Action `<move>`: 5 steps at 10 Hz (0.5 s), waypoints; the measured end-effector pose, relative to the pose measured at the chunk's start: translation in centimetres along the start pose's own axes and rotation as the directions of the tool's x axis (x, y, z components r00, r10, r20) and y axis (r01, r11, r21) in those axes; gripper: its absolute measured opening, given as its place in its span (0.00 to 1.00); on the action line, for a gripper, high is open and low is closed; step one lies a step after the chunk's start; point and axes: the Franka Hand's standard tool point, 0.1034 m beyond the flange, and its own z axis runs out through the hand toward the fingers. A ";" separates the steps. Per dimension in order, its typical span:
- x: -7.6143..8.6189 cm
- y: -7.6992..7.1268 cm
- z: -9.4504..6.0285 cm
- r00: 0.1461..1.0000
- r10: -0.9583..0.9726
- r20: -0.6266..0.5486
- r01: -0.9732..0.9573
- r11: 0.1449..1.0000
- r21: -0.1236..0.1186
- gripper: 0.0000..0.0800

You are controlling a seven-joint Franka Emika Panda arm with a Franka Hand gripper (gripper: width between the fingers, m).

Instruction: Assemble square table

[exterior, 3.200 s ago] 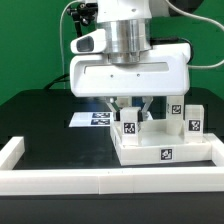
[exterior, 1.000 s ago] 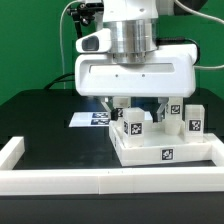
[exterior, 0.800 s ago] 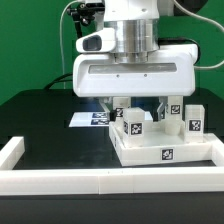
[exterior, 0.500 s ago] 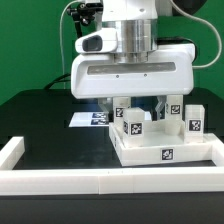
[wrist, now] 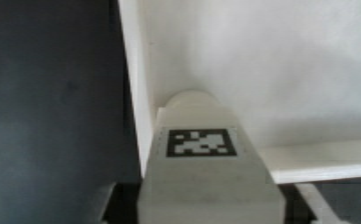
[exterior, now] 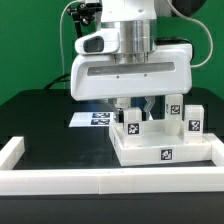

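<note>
A long low white wall (exterior: 100,181) with a blocky raised end runs along the 6 o'clock edge of the matte black surface (exterior: 45,125). Beyond it, at 4 o'clock, lies the square table (exterior: 165,153), a smooth white plastic slab with tagged sides. A tagged white leg post (exterior: 131,119) stands between the jaws of the gripper (exterior: 132,108), which have closed in around it. At 10 o'clock lies the flat marker board (exterior: 88,118).
</note>
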 end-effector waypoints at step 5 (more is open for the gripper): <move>0.1 -0.2 0.0 0.911 0.411 -0.014 -0.411 0.912 0.004 0.36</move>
